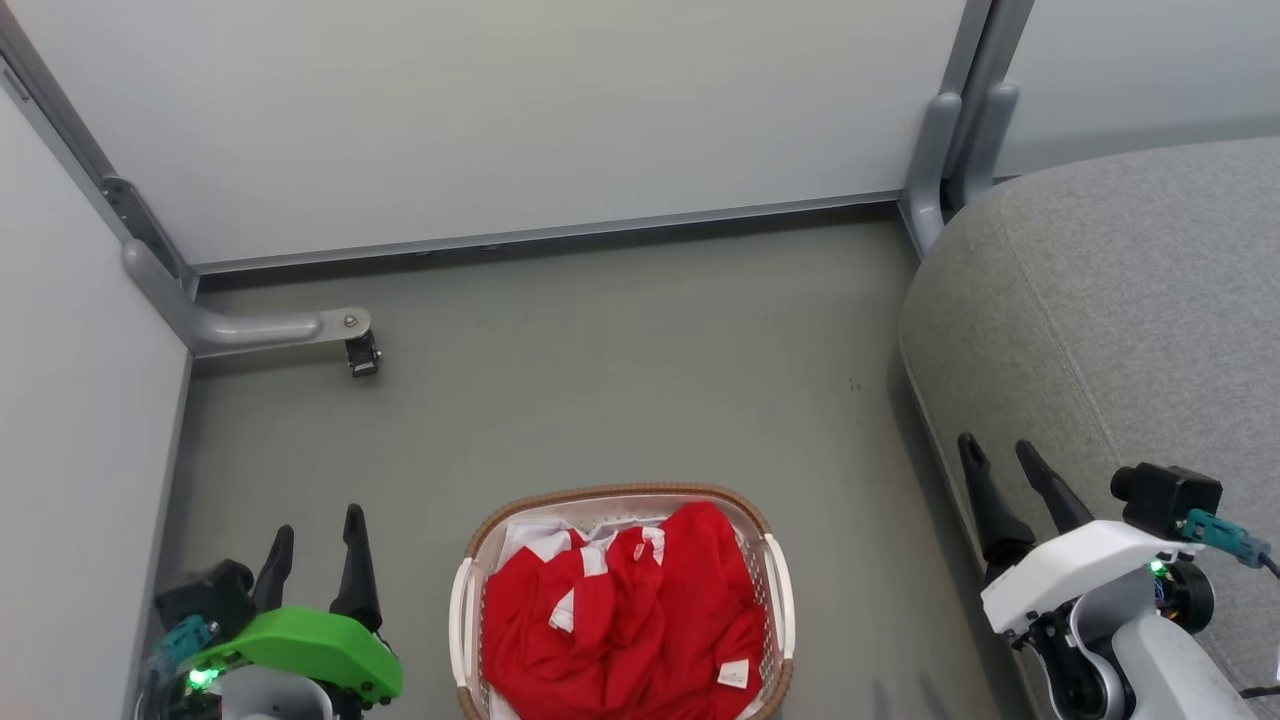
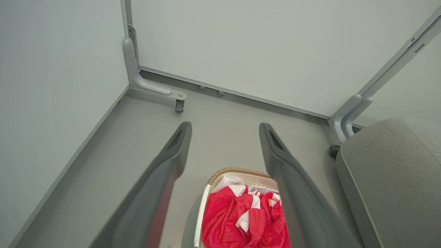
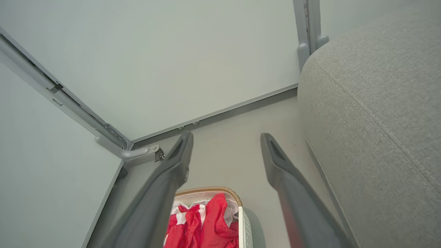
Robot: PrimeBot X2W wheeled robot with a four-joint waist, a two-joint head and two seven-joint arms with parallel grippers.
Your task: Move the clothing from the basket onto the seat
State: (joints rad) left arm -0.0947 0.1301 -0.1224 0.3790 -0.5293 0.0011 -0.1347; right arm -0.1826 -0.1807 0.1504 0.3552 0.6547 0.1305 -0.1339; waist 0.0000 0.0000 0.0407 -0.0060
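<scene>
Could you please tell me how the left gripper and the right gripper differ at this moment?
The left gripper has a green housing; the right gripper has a white one. The left gripper hangs over the floor beside the wall panel; the right gripper shows before the grey seat. Both are open, empty, flanking the basket.

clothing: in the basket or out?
In. Red clothing lies crumpled inside the basket on the floor; none on the seat. The left end effector and right end effector are open, clear of it.
</scene>
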